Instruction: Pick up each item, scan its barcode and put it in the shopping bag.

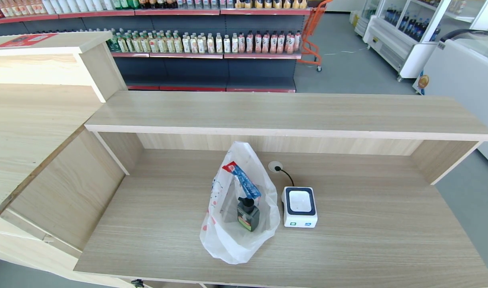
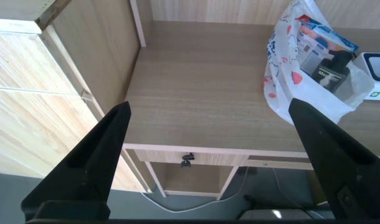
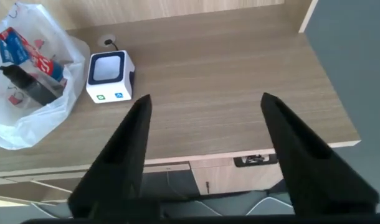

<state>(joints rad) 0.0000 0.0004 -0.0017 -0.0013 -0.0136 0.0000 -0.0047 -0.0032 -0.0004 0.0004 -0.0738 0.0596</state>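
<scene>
**Items bagged, grippers empty**

Your shopping bag (image 1: 228,240) stands just left of the scanner (image 1: 299,206), dark bottle (image 1: 248,215) and blue-red box (image 1: 244,182) inside. Your left gripper (image 2: 210,109) is spread wide and right gripper (image 3: 207,99) half open, both holding nothing.

Wooden counter (image 1: 367,224), drink shelves (image 1: 212,44), grey floor (image 1: 347,68)

Head view high over counter (image 1: 367,240); wrist views low, bag (image 1: 224,244) common.
</scene>
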